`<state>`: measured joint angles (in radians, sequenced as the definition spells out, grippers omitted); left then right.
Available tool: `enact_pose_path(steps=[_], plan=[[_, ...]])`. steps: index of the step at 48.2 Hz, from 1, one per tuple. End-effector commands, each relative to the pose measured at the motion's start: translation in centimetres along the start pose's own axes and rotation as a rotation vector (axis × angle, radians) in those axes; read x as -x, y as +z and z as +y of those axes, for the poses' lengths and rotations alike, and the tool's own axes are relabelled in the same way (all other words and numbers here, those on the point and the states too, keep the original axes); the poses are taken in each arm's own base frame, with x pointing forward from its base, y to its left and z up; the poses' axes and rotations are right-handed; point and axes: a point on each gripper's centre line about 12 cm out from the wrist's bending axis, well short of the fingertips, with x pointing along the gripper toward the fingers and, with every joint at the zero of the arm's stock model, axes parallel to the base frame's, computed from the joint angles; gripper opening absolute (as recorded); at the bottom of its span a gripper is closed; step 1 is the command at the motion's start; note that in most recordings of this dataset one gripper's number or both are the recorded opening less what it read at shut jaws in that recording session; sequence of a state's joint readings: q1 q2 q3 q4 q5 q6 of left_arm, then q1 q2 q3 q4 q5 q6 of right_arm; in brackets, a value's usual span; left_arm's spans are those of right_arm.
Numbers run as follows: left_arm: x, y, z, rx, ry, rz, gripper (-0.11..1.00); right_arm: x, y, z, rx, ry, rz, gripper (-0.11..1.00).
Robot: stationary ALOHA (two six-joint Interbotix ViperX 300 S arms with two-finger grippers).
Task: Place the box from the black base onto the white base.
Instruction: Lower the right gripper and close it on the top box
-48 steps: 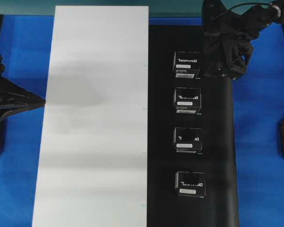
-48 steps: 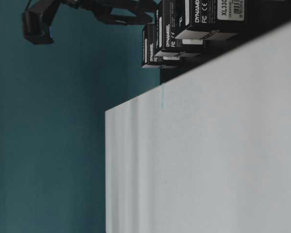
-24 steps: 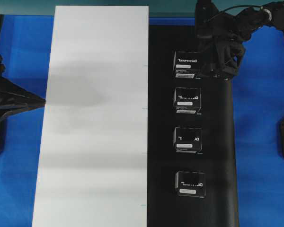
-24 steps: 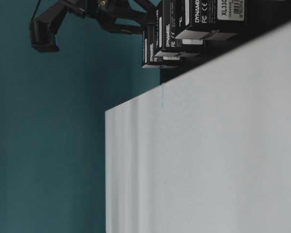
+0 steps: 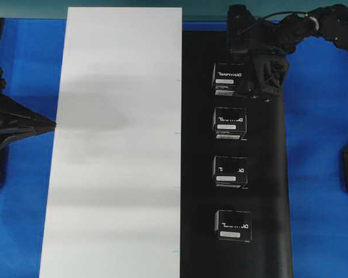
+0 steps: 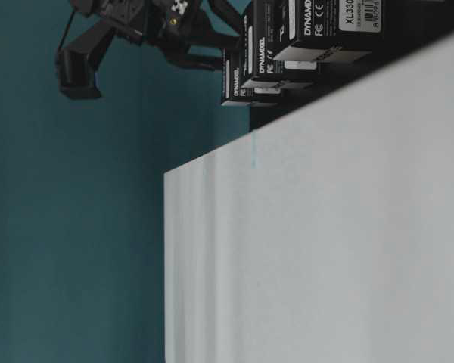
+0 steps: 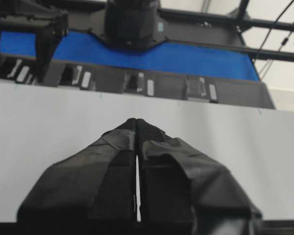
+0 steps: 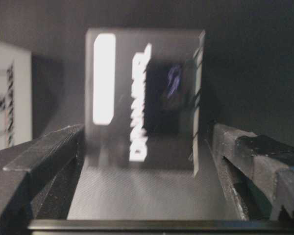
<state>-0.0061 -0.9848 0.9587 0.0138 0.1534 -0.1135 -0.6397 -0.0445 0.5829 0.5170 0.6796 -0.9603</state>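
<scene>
Boxes sit in a row of four along the black base (image 5: 267,174), none on the white base (image 5: 119,145) beside it. The right pincer (image 5: 261,78) hangs spread wide over the box (image 5: 229,79) nearest the base's far end, its fingers (image 8: 44,166) flanking that carton. The left pincer (image 7: 137,125) rests pressed together above the white base's near edge.

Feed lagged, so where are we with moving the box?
Nothing delivered: the white base is bare and all four boxes sit on the black base. In hand: the right end effector, open, lines up on the farthest box. Left: grasp, carry, place.
</scene>
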Motion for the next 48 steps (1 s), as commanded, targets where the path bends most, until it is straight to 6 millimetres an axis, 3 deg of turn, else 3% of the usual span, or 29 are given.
enact_pose_path(steps=[1,37,43,48], plan=[[0.01,0.63,-0.06,-0.001,-0.001,-0.012,-0.02,-0.56,0.67,0.25,0.012,0.006,-0.005,0.99],[0.11,0.17,0.02,0.0,0.004,0.021,-0.02,-0.98,1.43,0.27,-0.002,-0.014,-0.028,0.98],[0.11,0.17,0.02,0.0,0.004,0.021,-0.02,-1.04,1.51,0.62,-0.005,-0.006,-0.025,0.91],[0.11,0.17,0.02,0.0,0.004,0.021,-0.02,-1.12,1.61,1.04,0.008,-0.001,-0.022,0.79]])
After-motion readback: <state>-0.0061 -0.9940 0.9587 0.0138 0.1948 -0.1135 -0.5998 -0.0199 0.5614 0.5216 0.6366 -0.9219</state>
